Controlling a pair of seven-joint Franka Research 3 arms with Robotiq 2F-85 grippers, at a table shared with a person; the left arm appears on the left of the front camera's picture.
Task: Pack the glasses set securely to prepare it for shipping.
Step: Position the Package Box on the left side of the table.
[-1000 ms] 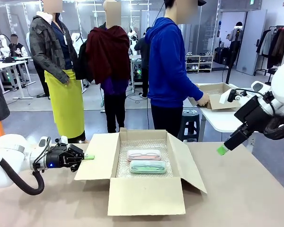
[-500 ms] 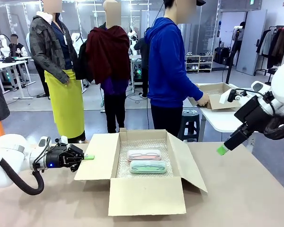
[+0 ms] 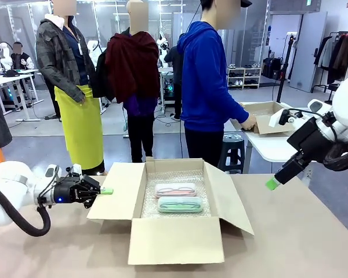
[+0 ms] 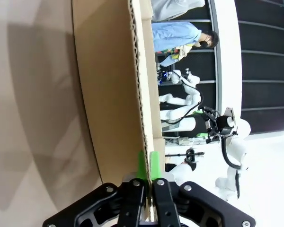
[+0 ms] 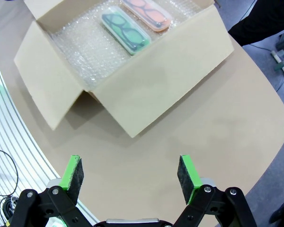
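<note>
Cases point(image 3: 177, 197) lie inside the box point(image 3: 177, 240). My left claw point(image 3: 106, 190) pinches its flap point(image 3: 116, 191); right claw point(image 5: 130, 175) gapes empty. Pulling may drag the box.

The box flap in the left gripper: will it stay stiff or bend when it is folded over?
The flap is probably light and fairly stiff: it is corrugated card and looks flat. It will likely hinge at its crease on the box, not flop. The left gripper pinches only its edge, so it might slip.

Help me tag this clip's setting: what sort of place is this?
Probably a robotics lab or test hall rather than a shipping room: other white robot arms at a far table, clothes on a garment rack, and people standing about beyond the table.
</note>
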